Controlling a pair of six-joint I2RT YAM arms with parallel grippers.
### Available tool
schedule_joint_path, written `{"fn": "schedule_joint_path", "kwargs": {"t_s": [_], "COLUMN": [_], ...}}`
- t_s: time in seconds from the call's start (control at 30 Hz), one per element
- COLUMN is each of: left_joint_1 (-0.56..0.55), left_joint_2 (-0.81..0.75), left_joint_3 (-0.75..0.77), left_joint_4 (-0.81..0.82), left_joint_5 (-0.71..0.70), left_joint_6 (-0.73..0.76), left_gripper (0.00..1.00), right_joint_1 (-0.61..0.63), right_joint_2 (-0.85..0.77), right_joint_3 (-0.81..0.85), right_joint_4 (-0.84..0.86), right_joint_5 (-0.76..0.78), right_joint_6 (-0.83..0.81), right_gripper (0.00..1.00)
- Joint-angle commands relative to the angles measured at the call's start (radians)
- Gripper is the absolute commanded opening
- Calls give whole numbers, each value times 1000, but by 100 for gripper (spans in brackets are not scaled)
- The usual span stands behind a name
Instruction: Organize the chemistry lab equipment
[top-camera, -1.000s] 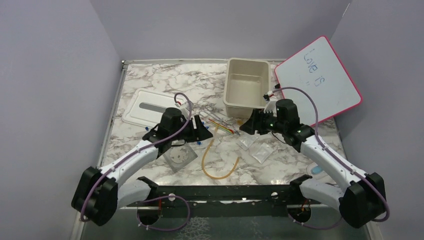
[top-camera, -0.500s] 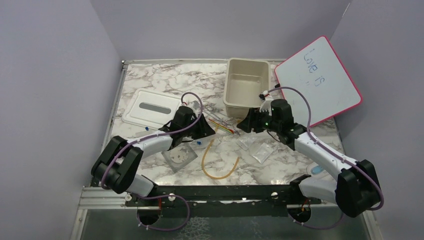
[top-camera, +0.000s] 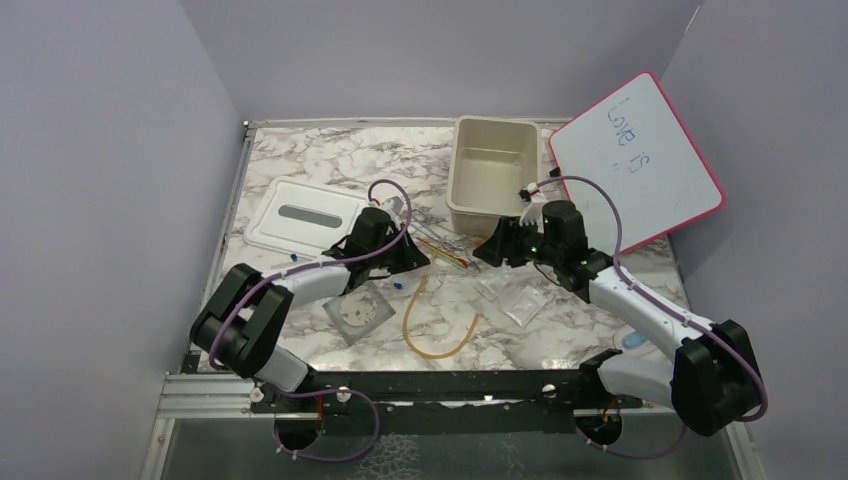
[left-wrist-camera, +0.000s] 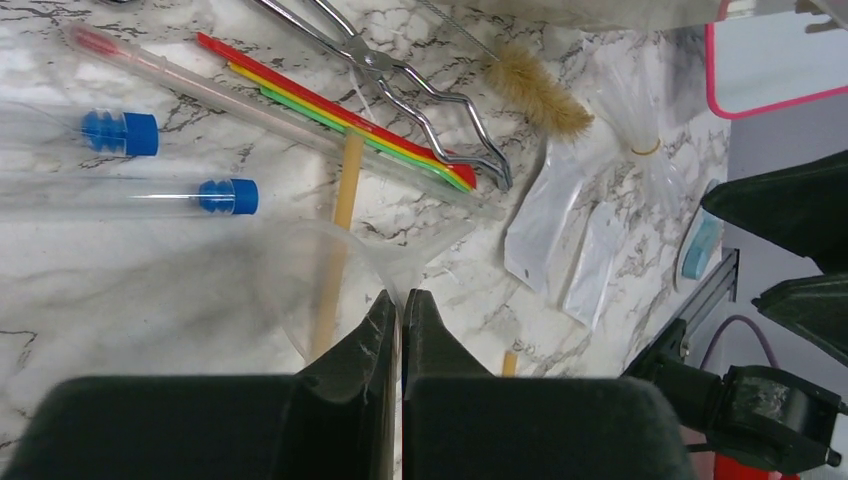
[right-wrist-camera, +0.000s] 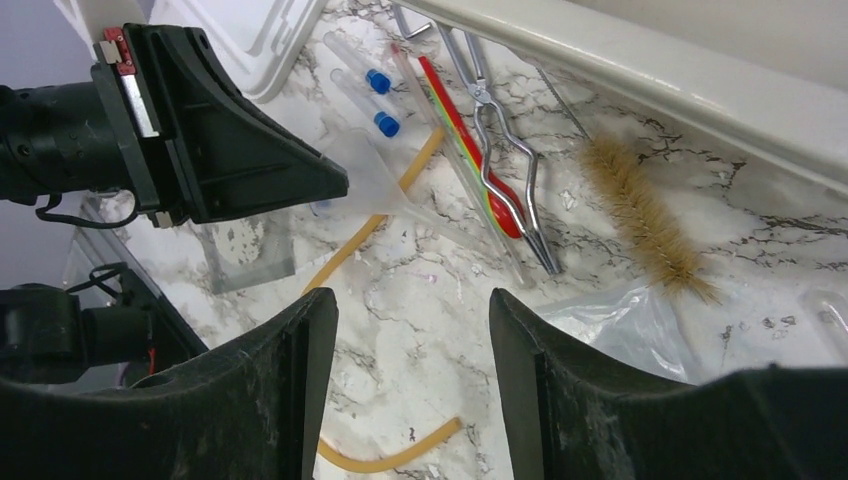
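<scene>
My left gripper (top-camera: 418, 262) (left-wrist-camera: 400, 295) is shut, its tips pinching the wall of a clear plastic funnel (left-wrist-camera: 310, 290) (right-wrist-camera: 365, 165) that lies over the amber rubber tube (top-camera: 440, 345) (left-wrist-camera: 345, 180). Two blue-capped clear tubes (left-wrist-camera: 228, 196) lie to its left. The coloured sticks (left-wrist-camera: 330, 115) (right-wrist-camera: 460, 130), metal tongs (left-wrist-camera: 400, 80) and a bristle brush (left-wrist-camera: 535, 90) (right-wrist-camera: 645, 215) lie beyond. My right gripper (top-camera: 487, 250) (right-wrist-camera: 411, 297) hangs open over bare marble, facing the left one. Clear packets (top-camera: 520, 300) (left-wrist-camera: 545, 230) lie near it. The bagged round dish (top-camera: 357, 313) rests under the left arm.
The beige tub (top-camera: 497, 122) stands at the back centre, just behind the right gripper. Its white lid (top-camera: 300, 215) lies at the back left. The pink-framed whiteboard (top-camera: 635, 160) leans at the back right. A small blue object (top-camera: 636, 341) lies by the right arm's base.
My left gripper has moved forward and right toward the funnel and shut on it. The right gripper has edged slightly left and stays open.
</scene>
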Motion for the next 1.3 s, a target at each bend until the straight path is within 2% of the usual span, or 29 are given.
{"fn": "schedule_joint_path", "kwargs": {"t_s": [0.0,0.23,0.4,0.53,0.7,1.0,1.1,1.2,1.23,1.27], "left_joint_1": [-3,-2,-2,-2,-2,-2,-2,-2,-2,-2], "left_joint_2": [-121,-352,-457,-494,-493,-467,-457,-449,-444,-439], "left_joint_3": [29,55,76,80,112,136,143,155,164,173], "left_joint_4": [-56,-194,-211,-123,-88,-54,-52,-69,-82,-96], "left_joint_5": [65,117,108,133,142,153,154,142,132,119], "left_joint_6": [48,76,-8,-115,-166,-189,-186,-162,-149,-132], "left_gripper": [0,0,0,0,0,0,0,0,1,9], "right_joint_1": [7,7,7,7,13,16,16,16,17,16], "right_joint_2": [-30,-73,-132,-109,-51,-6,1,8,11,12], "right_joint_3": [-6,-5,-86,-140,-99,-17,-3,30,43,60], "right_joint_4": [43,109,331,510,603,576,557,510,488,463], "right_joint_5": [-75,-186,-217,-209,-235,-255,-258,-260,-257,-249], "right_joint_6": [52,162,446,659,737,739,722,683,663,640], "right_gripper": [63,73,79,77,65,38,23,3,1,1]}}
